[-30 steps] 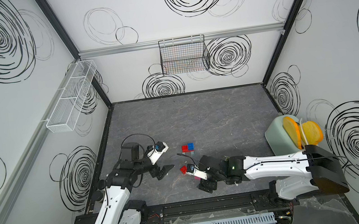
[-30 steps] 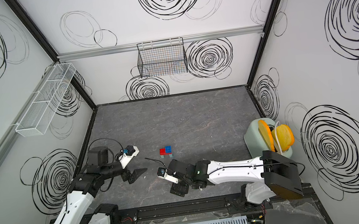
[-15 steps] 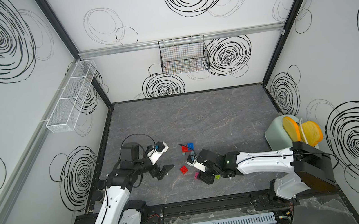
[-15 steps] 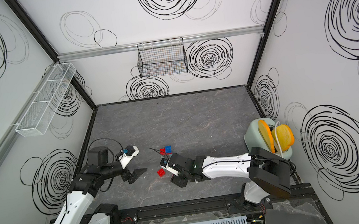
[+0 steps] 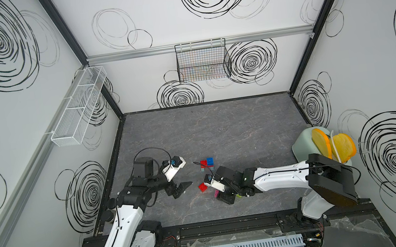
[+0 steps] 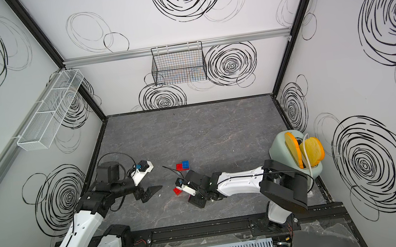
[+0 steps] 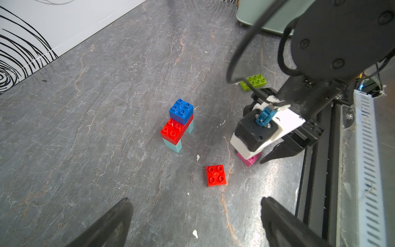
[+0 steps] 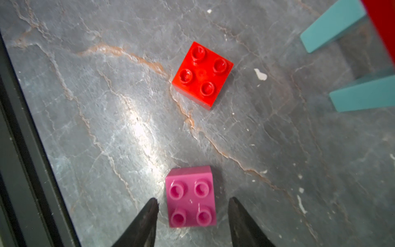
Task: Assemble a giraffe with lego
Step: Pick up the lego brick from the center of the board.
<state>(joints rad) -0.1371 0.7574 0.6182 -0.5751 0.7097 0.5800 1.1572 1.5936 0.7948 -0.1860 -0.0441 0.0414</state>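
The right tool [image 8: 193,204] straddles the pink brick [image 8: 190,197] on the counter [image 8: 106,107], tips apart and not touching it; in both top views the wrist hides most of it. The left tool [image 7: 195,201] hangs wide apart. The half-built giraffe [image 7: 177,126] stands near a loose red brick [image 7: 215,175].

No legible txt or labels.
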